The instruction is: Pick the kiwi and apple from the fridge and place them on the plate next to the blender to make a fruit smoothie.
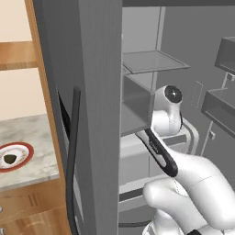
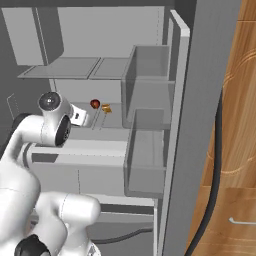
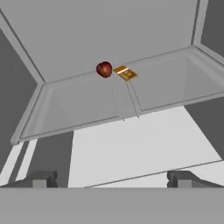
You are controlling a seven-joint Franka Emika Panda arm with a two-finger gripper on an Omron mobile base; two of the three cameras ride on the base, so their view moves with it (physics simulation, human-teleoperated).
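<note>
The apple (image 3: 104, 69), small, round and glossy red, sits at the back of a grey shelf inside the open fridge (image 3: 131, 30); the right base view has the apple (image 2: 94, 103) just beyond my hand. My gripper (image 3: 111, 179) is open and empty, well short of the apple and pointing at it over the shelf's front. The kiwi (image 1: 10, 159), dull olive-brown, lies on the red-rimmed white plate (image 1: 27, 149) on the counter left of the fridge. The blender is out of view.
A small flat yellow-orange item (image 3: 125, 72) lies right beside the apple. The fridge door (image 1: 98, 114) with its clear bins (image 2: 147, 125) stands open beside the arm. A higher shelf (image 2: 75, 67) hangs above the hand, and drawers (image 2: 75, 150) lie below.
</note>
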